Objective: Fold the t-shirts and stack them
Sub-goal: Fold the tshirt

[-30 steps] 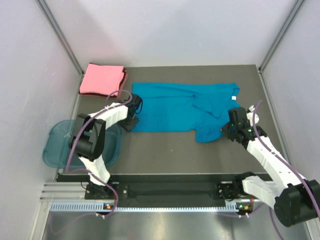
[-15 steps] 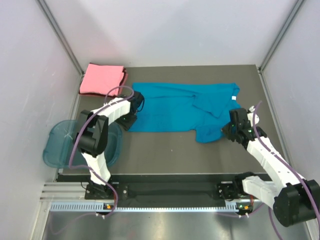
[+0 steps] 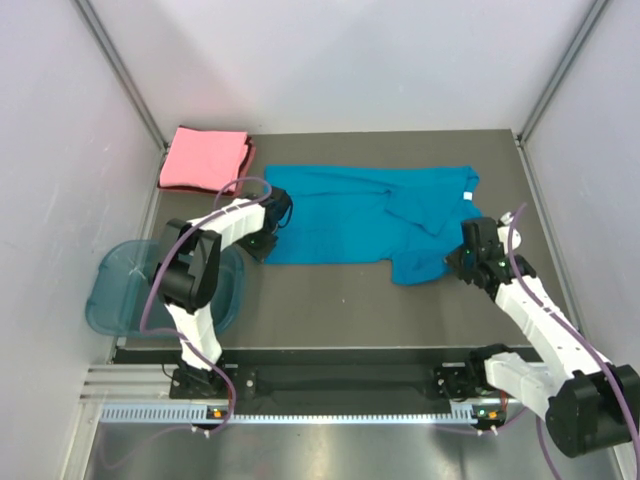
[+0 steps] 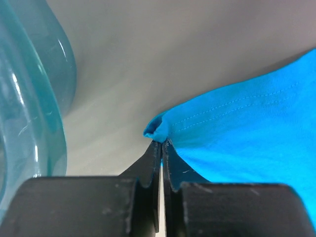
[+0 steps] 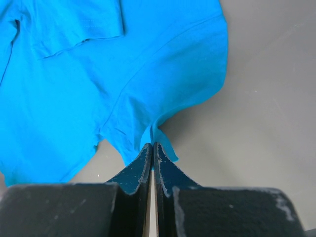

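Your left claw has just pinched a corner of the teal shirt; your right claw clamps its other end. The pink shirt lies folded; teal still needs folding, stacking.

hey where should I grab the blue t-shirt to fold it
At either end of its near edge, coming in low from the near side. The blue t-shirt lies flat, so only edges pinch. The left end effector and right end effector grip there.
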Controlling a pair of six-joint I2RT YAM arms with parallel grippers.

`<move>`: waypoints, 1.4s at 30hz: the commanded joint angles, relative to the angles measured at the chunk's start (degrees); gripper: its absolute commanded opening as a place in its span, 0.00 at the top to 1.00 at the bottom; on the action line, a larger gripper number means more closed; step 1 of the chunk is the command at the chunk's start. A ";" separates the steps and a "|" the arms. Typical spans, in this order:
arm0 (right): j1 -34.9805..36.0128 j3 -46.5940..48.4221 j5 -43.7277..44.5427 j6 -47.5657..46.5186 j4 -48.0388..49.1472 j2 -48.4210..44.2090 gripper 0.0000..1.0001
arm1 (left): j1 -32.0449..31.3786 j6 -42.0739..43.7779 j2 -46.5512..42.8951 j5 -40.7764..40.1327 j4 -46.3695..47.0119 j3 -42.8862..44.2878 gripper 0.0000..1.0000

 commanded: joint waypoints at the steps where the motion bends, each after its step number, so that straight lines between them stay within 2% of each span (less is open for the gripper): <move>1: -0.99 1.02 2.34 -1.21 -0.19 -1.84 1.00 | -0.30 1.13 -0.19 -0.59 -0.51 1.11 1.00; 15: -1.35 6.91 8.59 -7.54 1.48 -2.55 1.00 | -0.65 12.47 -4.32 -4.10 3.89 6.21 1.00; 23: -3.19 12.18 9.20 -13.07 5.08 0.79 1.00 | -0.57 17.13 -3.01 -10.07 3.19 13.23 1.00; 27: -5.03 17.10 9.47 -15.27 6.31 5.17 1.00 | 0.31 19.24 0.24 -12.19 0.39 20.16 1.00; 36: -9.78 26.59 5.08 -20.81 8.60 16.42 1.00 | 3.12 22.32 6.30 -12.20 1.08 27.48 1.00; 42: -10.14 27.92 -3.18 -25.38 14.83 22.84 1.00 | 4.27 23.02 11.05 -11.05 1.34 30.64 1.00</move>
